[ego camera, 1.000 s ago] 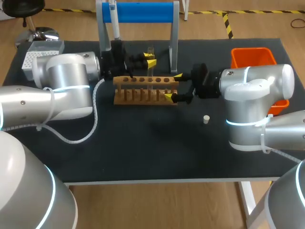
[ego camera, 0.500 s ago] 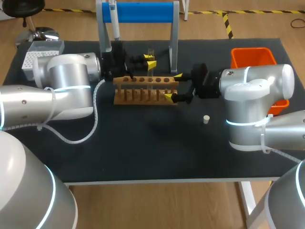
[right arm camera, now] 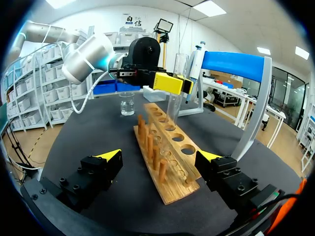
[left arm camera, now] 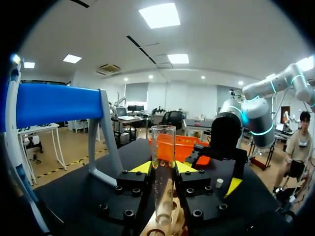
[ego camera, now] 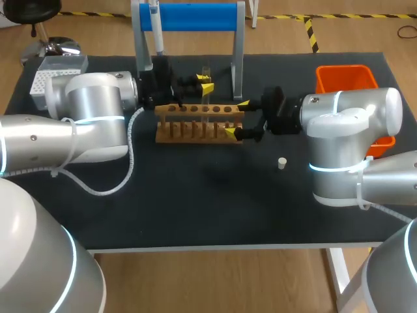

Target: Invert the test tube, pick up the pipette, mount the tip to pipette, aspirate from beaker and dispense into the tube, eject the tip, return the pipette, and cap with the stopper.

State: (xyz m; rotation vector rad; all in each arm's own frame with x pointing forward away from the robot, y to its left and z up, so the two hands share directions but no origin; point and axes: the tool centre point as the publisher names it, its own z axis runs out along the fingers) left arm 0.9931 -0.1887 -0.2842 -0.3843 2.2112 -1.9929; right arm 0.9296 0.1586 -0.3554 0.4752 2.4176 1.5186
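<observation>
Nothing moved; left gripper (left arm camera: pixel 164 167) clamps upright test tube (left arm camera: pixel 163 142) over rack (ego camera: pixel 199 125); right gripper (ego camera: pixel 236 118) open.

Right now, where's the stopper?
Head view: the stopper lies loose on the table, right of the rack and nearer the front edge, close to my right arm.

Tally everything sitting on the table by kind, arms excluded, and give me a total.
Test tube: 1
Wooden rack: 1
Beaker: 1
Pipette: 1
Blue stand: 1
Stopper: 1
Orange bin: 1
Tip box: 1
Total: 8
</observation>
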